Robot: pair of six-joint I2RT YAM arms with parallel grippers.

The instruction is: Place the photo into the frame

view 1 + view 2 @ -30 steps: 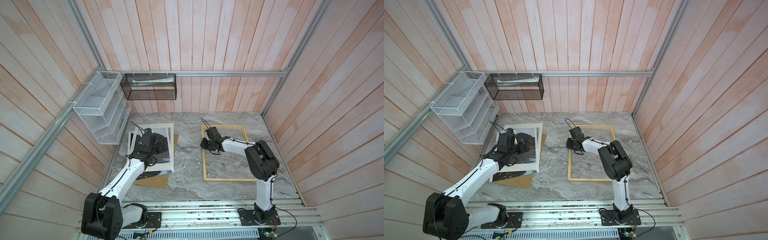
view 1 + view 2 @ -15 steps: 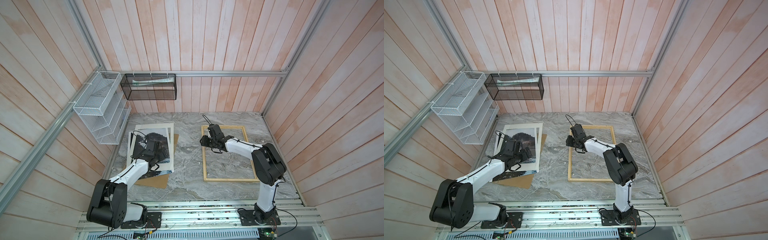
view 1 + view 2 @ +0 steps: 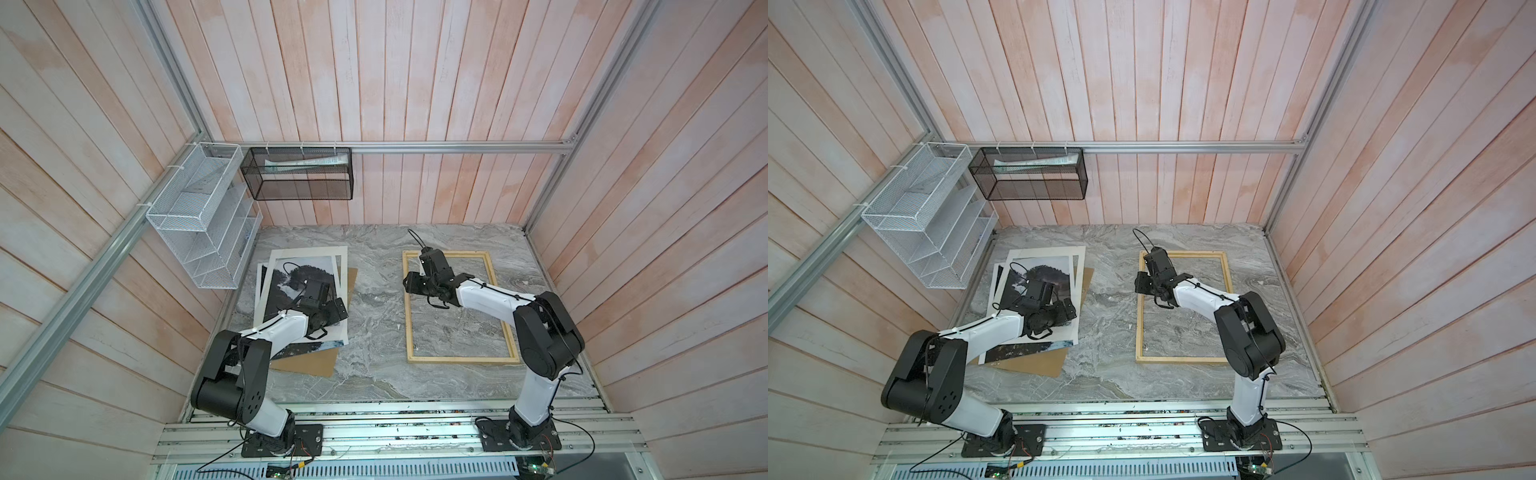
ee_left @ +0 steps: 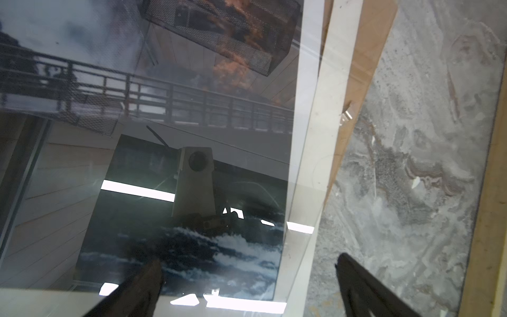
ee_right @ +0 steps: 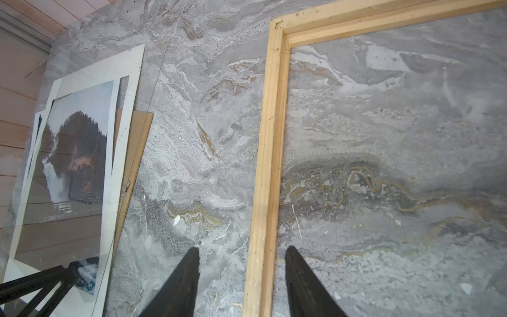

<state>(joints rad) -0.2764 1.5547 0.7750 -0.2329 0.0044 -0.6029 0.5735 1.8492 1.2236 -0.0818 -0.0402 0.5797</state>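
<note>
The large paper photo (image 3: 291, 280) of a waterfall among dark hills is lying flat directly beneath the left jaws. It is stacked askew with a white cut-out mat (image 3: 307, 252) and a brown backing board (image 3: 305, 365). Those jaws are standing wide apart and holding nothing, with one finger (image 4: 137, 285) over the print and its partner over the grey marble counter (image 3: 374, 316). The thin pale wooden rectangular frame (image 3: 461, 359) is lying well away from the photo. One of its long rails is passing between the parted right jaws, with a gap showing on either side.
</note>
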